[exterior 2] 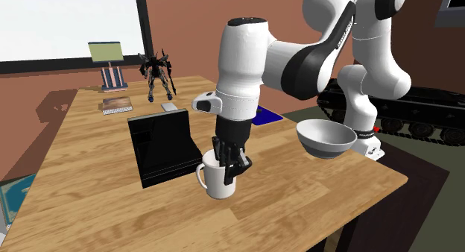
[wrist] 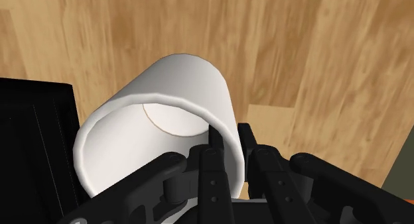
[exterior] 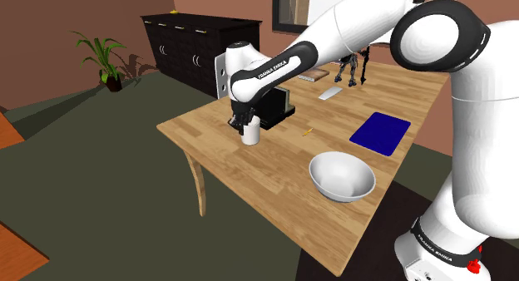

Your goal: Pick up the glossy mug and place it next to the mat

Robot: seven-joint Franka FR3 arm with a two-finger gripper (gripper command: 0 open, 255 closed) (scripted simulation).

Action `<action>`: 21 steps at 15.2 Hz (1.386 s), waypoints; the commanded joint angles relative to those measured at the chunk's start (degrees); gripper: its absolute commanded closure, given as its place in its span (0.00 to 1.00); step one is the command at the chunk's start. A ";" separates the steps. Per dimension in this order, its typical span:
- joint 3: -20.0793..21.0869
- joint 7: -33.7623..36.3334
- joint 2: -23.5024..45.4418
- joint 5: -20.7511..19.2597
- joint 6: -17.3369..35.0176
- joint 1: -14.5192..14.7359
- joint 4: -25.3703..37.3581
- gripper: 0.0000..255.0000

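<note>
Mug (exterior 2: 217,182) stands on the wooden table (exterior 2: 82,161), its wall clamped between the fingers (wrist: 213,163).

The mug (exterior 2: 218,182) is plain white, with a small handle on its left side in the second exterior view. It stands upright on the table (exterior: 258,175), low in the middle of that view. The black gripper (wrist: 229,140) pinches its rim wall. The mat (exterior: 380,131) is dark blue and lies flat, right of the middle in the shoulder view, well apart from the mug.
</note>
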 commanded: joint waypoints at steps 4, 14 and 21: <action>0.21 -0.44 -1.41 0.45 -2.85 -0.08 1.50 1.00; 0.55 -1.33 -3.95 1.30 -9.46 -0.17 5.64 1.00; 0.70 -1.87 -5.07 1.73 -14.35 -0.14 9.44 1.00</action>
